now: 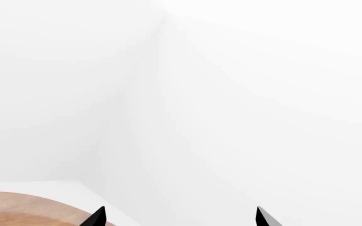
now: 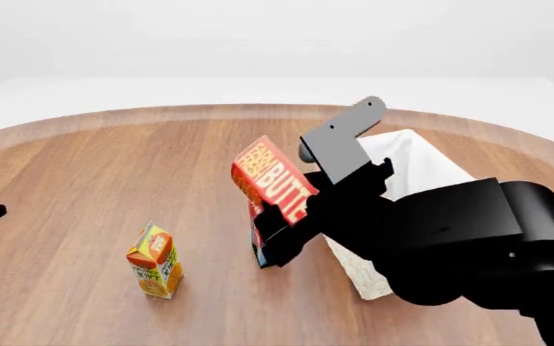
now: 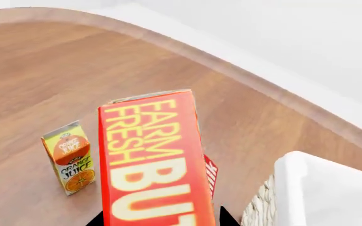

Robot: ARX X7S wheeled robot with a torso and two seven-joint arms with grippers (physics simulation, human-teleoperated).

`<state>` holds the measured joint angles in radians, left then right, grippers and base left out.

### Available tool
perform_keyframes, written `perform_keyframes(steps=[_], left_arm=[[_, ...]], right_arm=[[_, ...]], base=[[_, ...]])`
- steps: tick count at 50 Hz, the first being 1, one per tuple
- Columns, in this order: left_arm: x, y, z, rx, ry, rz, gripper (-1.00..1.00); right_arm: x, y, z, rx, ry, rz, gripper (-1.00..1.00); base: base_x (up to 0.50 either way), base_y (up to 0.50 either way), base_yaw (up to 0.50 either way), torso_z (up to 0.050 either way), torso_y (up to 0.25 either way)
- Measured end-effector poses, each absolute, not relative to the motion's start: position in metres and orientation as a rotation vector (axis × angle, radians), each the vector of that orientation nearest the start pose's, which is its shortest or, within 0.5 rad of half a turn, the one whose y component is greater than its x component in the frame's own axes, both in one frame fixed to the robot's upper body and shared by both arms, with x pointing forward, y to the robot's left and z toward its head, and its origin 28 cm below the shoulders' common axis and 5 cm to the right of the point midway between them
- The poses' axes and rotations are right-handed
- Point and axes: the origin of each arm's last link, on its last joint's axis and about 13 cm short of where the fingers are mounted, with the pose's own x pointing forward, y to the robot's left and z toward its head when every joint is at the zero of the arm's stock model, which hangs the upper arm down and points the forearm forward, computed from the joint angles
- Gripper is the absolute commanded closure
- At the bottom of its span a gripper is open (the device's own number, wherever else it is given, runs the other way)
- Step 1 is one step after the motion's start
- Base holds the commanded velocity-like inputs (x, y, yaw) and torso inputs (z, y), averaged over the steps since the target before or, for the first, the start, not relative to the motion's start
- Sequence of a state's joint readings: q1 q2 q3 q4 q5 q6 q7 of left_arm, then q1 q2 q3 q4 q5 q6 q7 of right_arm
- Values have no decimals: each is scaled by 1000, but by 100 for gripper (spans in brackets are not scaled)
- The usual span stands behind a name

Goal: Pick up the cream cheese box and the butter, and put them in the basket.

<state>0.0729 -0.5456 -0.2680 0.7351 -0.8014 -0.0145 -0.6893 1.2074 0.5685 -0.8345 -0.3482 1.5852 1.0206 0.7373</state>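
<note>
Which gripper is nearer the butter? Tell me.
Right. The right gripper grips the butter, lifted beside the basket; the left gripper faces bare wall, far from it.

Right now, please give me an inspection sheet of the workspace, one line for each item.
Surface: round wooden table, bare wood around the items.
Job's things: butter is lifted off the table, tilted, beside the basket; the basket stands on the table, its inside mostly hidden by the arm. Cream cheese box: not seen.
Clutter: orange juice carton standing upright; a red-and-white carton shows behind the butter, mostly hidden.
Grippers: right claw is shut on the butter. Left claw is open, holding nothing, pointing past the table edge.
Cables: nothing seen.
Surroundings: plain white floor and walls.
</note>
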Motion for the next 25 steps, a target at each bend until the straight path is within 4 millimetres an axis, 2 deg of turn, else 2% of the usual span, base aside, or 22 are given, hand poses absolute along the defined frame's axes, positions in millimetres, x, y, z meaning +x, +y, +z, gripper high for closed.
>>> perform_keyframes(steps=[25], left_arm=[[168, 290, 189, -361, -559, 415, -100]], right_arm=[[261, -83, 267, -161, 229, 328, 100]], base=[[0, 0, 0, 0, 1]])
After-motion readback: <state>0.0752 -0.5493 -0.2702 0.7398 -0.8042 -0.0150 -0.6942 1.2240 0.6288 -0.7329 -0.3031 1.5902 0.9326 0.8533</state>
